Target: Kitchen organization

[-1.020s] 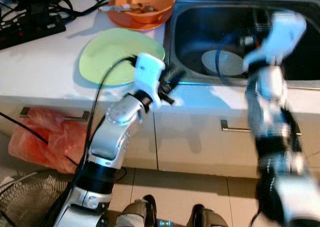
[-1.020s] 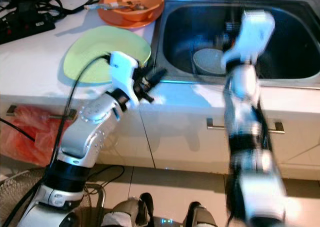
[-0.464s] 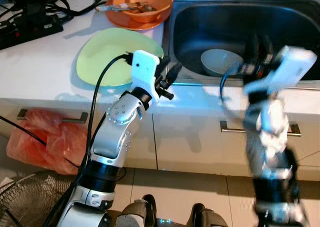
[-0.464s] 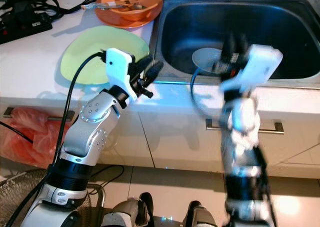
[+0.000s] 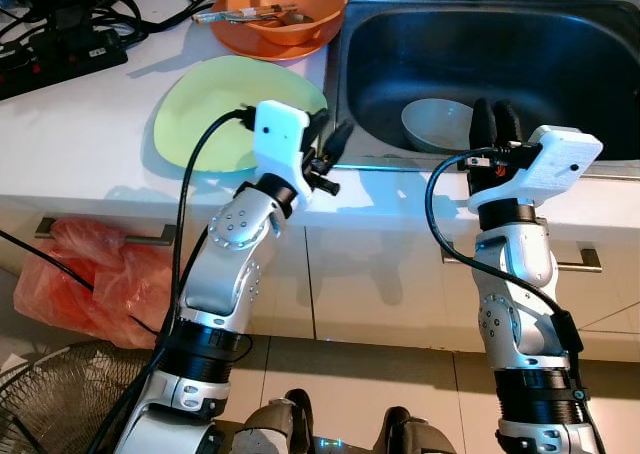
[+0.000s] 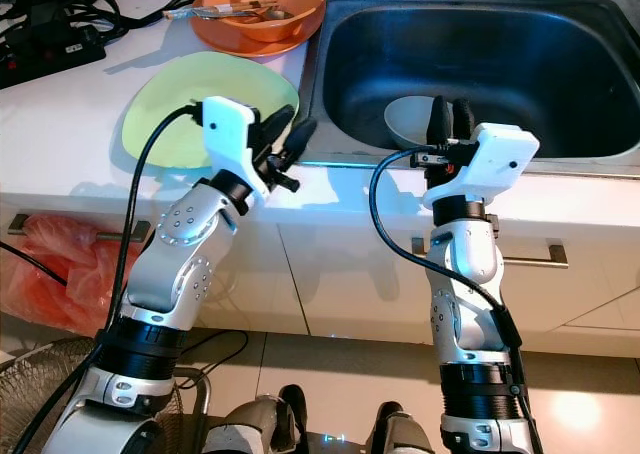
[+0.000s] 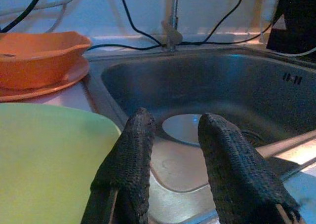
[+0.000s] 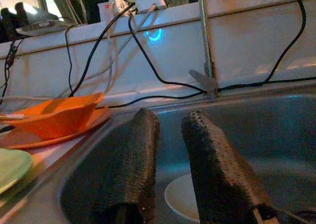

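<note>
A light green plate [image 5: 225,109] lies on the white counter [image 5: 90,139], just left of the steel sink [image 5: 590,64]. Behind it an orange bowl [image 5: 288,4] holding utensils sits on an orange plate. A white bowl [image 5: 437,124] rests in the sink basin. My left gripper [image 5: 330,142] hovers over the counter's front edge at the plate's right rim, open a little and holding nothing. My right gripper [image 5: 494,122] points up at the sink's front rim, right beside the white bowl, its fingers narrowly open and empty. In the wrist views both grippers [image 7: 177,123] [image 8: 172,118] face the white bowl [image 7: 185,128].
A black power strip [image 5: 60,52] and tangled cables lie at the counter's back left. The faucet [image 7: 171,21] stands behind the sink. Below the counter are drawer handles [image 5: 585,264], an orange plastic bag [image 5: 85,279] and a floor fan [image 5: 50,399].
My right arm has come down from high over the sink to the sink's front rim. The left gripper has shifted slightly left along the plate's edge.
</note>
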Available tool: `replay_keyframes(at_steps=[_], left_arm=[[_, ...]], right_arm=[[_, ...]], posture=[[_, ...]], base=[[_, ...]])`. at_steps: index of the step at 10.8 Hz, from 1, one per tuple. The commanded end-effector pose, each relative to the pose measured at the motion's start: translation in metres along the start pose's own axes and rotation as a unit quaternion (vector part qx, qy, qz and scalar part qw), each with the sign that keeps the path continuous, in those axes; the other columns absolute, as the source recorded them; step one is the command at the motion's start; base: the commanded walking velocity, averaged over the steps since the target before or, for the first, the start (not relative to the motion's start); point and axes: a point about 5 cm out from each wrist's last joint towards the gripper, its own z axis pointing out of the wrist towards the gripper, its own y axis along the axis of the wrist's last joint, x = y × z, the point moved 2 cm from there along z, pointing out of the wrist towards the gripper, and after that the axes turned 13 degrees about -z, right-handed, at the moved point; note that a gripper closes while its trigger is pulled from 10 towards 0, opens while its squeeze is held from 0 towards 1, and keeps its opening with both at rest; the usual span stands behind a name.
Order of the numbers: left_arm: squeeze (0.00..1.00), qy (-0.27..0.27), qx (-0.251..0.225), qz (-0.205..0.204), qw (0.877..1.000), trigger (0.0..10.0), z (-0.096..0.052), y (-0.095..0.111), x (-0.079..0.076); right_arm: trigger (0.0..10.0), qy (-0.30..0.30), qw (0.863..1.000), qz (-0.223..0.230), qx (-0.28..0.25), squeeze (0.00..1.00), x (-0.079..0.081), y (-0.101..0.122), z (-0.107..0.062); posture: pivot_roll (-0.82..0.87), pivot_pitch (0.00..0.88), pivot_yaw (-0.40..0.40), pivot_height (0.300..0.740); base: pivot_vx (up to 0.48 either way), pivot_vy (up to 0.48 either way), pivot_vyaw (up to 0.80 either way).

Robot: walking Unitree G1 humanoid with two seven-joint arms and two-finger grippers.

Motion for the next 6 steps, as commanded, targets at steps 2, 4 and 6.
replay_keyframes(at_steps=[2,4,6], left_arm=[[0.00,0.023,-0.023,0.007,0.999,10.0,0.001,0.008,0.007],[0.00,0.044,-0.051,0.019,0.998,10.0,0.002,0.023,0.015],[0.00,0.072,-0.088,0.037,0.993,10.0,0.000,0.051,0.030]], right_arm=[[10.0,0.005,1.000,0.002,0.019,0.00,0.003,-0.009,-0.004],[10.0,0.006,1.000,0.002,0.027,0.00,0.005,-0.013,-0.003],[10.0,0.008,0.999,0.004,0.031,0.00,0.006,-0.015,-0.003]], posture=[[0.07,0.177,0.077,0.740],[0.07,0.183,0.075,0.740],[0.08,0.190,0.074,0.740]], base=[[0.000,0.000,0.00],[0.000,0.000,0.00],[0.000,0.000,0.00]])
